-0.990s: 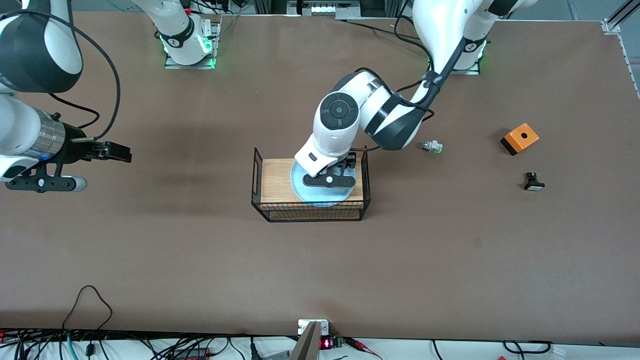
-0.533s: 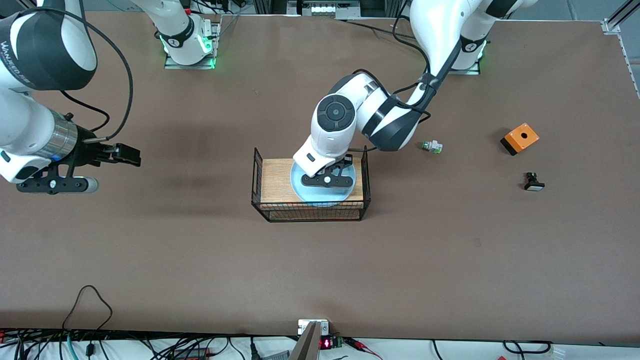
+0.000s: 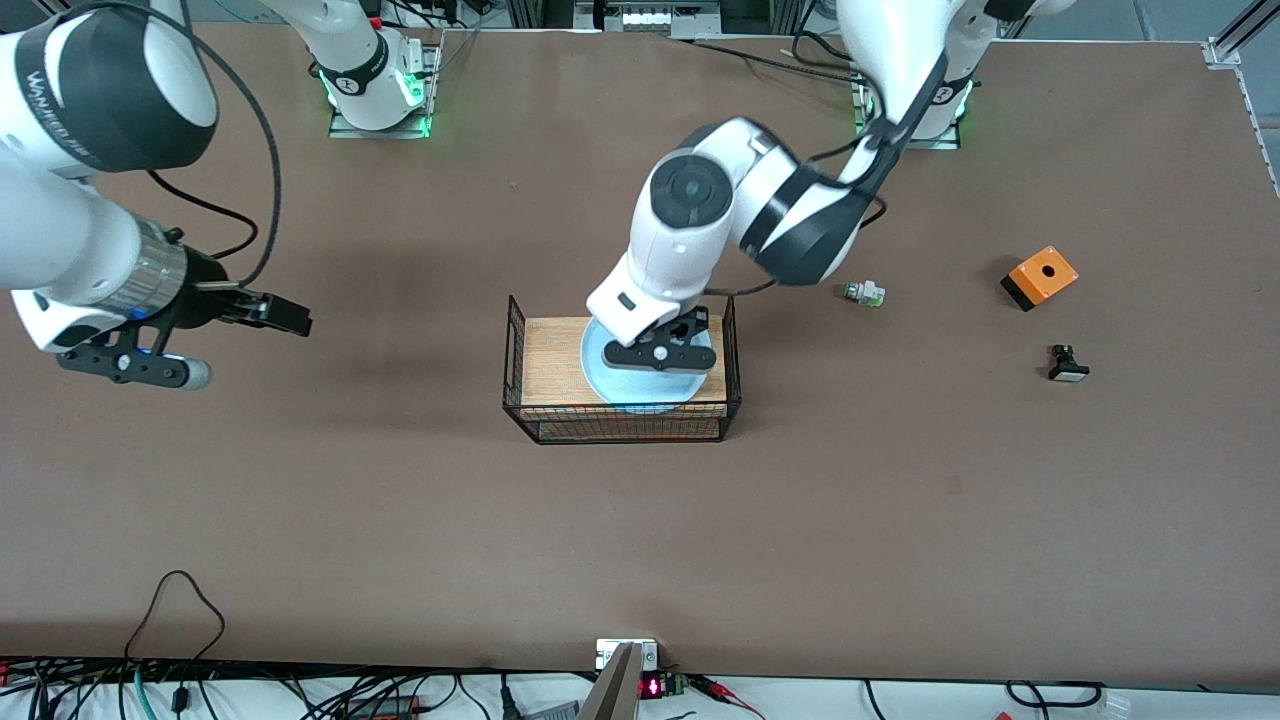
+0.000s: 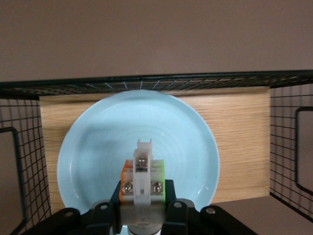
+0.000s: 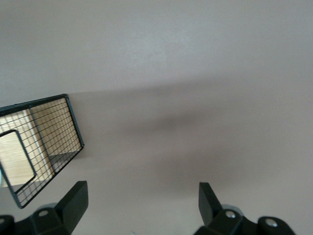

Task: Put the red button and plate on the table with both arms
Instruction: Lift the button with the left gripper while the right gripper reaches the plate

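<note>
Elbow raised and wrist bent downward, the left arm reaches from its base to the wire rack (image 3: 620,425) at mid-table. The left gripper (image 4: 142,218) hangs over the one pale blue plate (image 4: 98,142), which lies on the rack's wood top. Its jaws are clamped on the red button (image 4: 142,171), whose whitish body sticks out and whose cap is hidden. The right arm is moving toward the rack. The right gripper (image 3: 290,318) is over the table (image 3: 640,540) at the rack's nine o'clock, with its jaws spread wide and empty.

Seen from the front camera, three small parts lie singly:
- a green-capped switch (image 3: 865,293) at the rack's two o'clock
- an orange box (image 3: 1039,277) at three o'clock
- a white-capped black button (image 3: 1067,366) at three o'clock

Lettering on the right arm starts "WWW"; the rest is unclear.
</note>
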### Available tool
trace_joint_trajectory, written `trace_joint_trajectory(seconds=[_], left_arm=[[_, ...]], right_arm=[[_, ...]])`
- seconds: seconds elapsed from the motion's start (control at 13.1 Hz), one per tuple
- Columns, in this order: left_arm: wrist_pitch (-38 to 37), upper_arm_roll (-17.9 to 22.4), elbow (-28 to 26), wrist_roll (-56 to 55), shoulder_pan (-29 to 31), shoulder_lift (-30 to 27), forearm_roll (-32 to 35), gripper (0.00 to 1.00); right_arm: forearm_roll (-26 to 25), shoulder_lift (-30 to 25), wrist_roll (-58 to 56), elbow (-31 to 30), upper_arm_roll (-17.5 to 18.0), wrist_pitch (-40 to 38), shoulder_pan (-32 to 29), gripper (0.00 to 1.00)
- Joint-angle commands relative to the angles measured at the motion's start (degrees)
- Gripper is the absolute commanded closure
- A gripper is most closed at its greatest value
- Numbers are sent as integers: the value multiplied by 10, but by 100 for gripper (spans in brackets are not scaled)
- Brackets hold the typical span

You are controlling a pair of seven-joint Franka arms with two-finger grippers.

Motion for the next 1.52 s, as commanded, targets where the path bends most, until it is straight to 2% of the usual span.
trace_joint_trajectory(seconds=[0.0, 0.3, 0.46, 0.69, 0.91, 1.14, 1.45], left_arm=[[-32, 2, -15, 0, 1, -62, 11, 100], [-48, 4, -14, 3, 19, -132, 12, 100], [-77, 2, -12, 6, 50, -164, 13, 100], [-114, 3, -14, 94, 112, -205, 13, 100], [-177, 3, -16, 194, 206, -204, 13, 100], [-190, 3, -20, 321, 307, -189, 12, 100], [-194, 3, -28, 384, 376, -158, 12, 100]], right_arm=[[6, 10, 84, 13, -2, 0, 36, 0], [6, 14, 280, 13, -3, 46, 107, 0], [6, 25, 366, 13, -2, 79, 134, 0], [6, 39, 415, 13, -2, 114, 162, 0], [5, 60, 422, 13, -3, 120, 191, 0], [7, 78, 445, 14, -2, 143, 207, 0], [63, 95, 501, 13, -2, 184, 216, 0]])
